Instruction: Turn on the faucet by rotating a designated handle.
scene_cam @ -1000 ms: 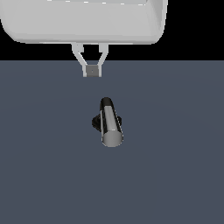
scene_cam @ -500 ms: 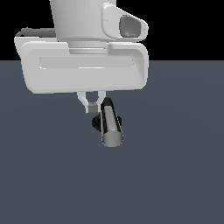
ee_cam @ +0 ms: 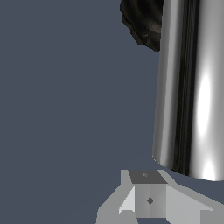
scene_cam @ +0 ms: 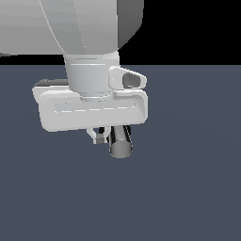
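End effector [scene_cam: 100, 136] beside handle [scene_cam: 121, 142], grip state unclear; bare floor [scene_cam: 188, 188] all round.

1. One faucet [ee_cam: 146, 22] is seen, shown only by its black ribbed base.
2. One handle [scene_cam: 121, 141], a shiny grey cylindrical bar, is counted.
3. One robot arm [scene_cam: 89, 56] is visible.
4. Two fingers [scene_cam: 100, 137] can be made out.

A white arm [scene_cam: 80, 28] with a rounded grey-shaded casing is being shown at the exterior view's top, ending in a wide white block, from which small pale grey fingers [scene_cam: 100, 137] are being extended.
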Robot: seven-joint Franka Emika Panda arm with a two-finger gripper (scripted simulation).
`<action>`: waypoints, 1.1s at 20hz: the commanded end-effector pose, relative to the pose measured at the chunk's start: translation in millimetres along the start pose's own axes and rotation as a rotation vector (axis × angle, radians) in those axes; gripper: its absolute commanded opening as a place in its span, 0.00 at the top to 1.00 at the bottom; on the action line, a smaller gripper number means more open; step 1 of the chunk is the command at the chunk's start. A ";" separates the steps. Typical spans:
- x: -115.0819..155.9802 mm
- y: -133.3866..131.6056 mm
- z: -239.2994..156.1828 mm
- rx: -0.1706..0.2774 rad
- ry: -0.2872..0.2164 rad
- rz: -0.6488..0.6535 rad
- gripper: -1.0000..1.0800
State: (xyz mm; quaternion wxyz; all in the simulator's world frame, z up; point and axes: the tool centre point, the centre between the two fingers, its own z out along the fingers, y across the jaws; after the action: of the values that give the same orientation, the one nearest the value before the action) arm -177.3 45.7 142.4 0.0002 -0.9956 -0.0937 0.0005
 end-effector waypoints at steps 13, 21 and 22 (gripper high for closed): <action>12.7 -2.6 38.9 0.000 0.001 -0.021 1.00; 13.9 11.6 39.0 0.000 0.001 -0.021 1.00; 14.3 16.3 39.0 0.000 0.001 -0.021 1.00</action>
State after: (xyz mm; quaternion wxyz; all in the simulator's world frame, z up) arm -164.3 43.8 103.5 0.0005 -0.9939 -0.1100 0.0012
